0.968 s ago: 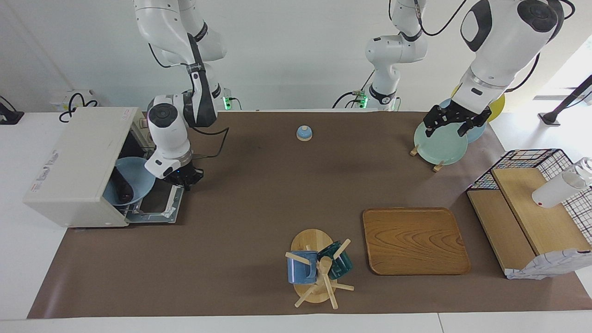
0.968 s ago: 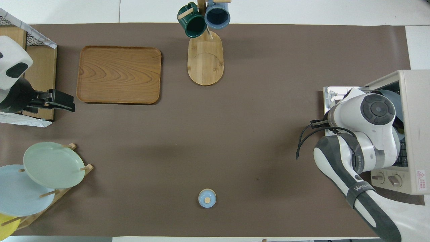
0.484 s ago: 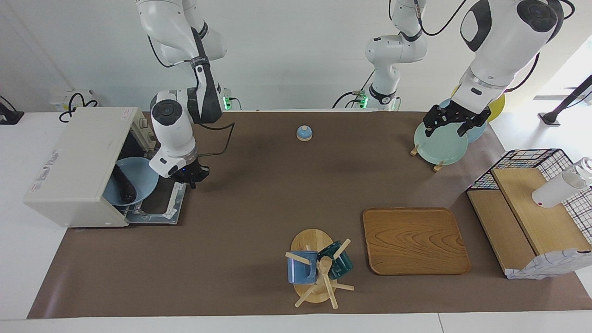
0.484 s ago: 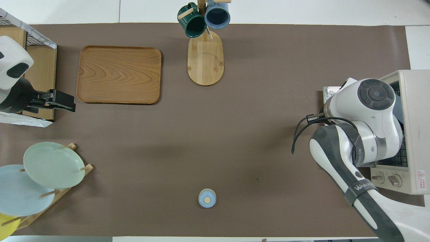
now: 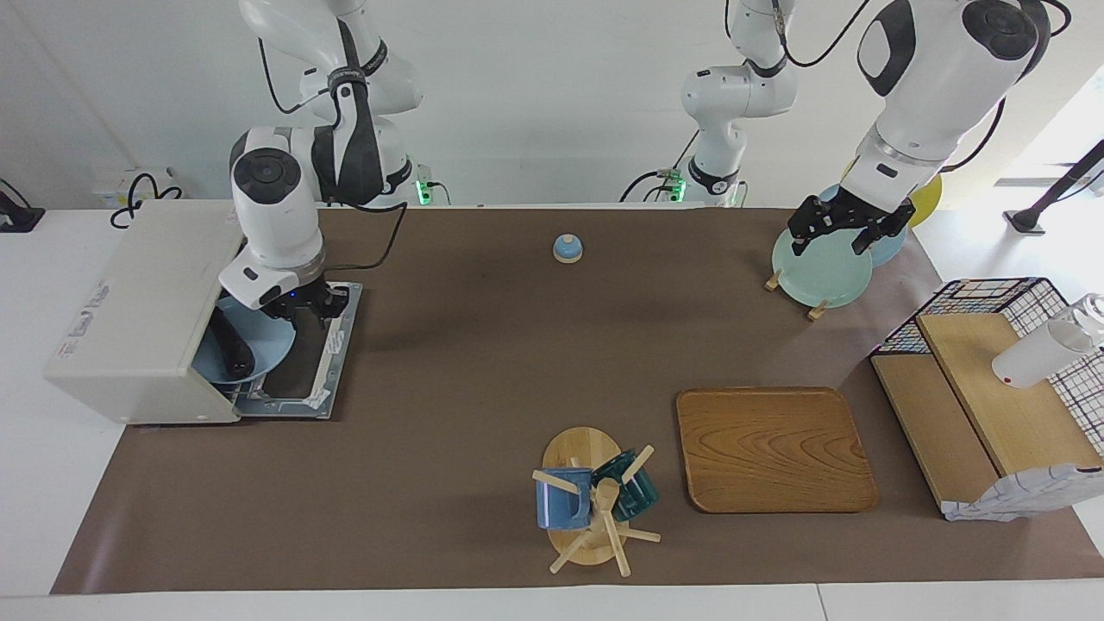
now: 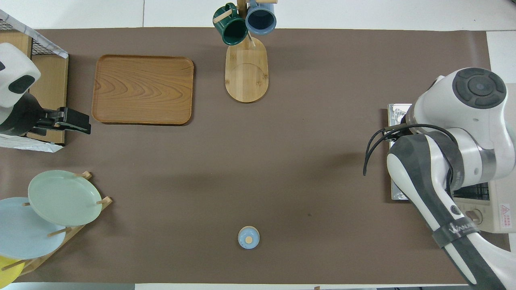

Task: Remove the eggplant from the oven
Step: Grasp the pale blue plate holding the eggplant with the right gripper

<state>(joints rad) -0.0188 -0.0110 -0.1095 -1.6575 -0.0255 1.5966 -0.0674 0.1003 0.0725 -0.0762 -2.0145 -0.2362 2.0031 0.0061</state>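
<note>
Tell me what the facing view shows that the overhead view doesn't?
Only the facing view shows the eggplant lying in a blue bowl at the open oven's mouth, with the right end effector over the bowl's rim. Only the overhead view shows the oven's knobs; the right arm hides the bowl there. Both show the wooden tray, mug rack, plates and the waiting left end effector, open.

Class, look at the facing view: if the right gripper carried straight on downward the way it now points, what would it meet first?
Most likely the oven's lowered door, at its inner end beside the rim of the blue plate holding the eggplant. The right gripper hangs over that spot; depth is unclear, so it might meet the plate's rim instead.
</note>
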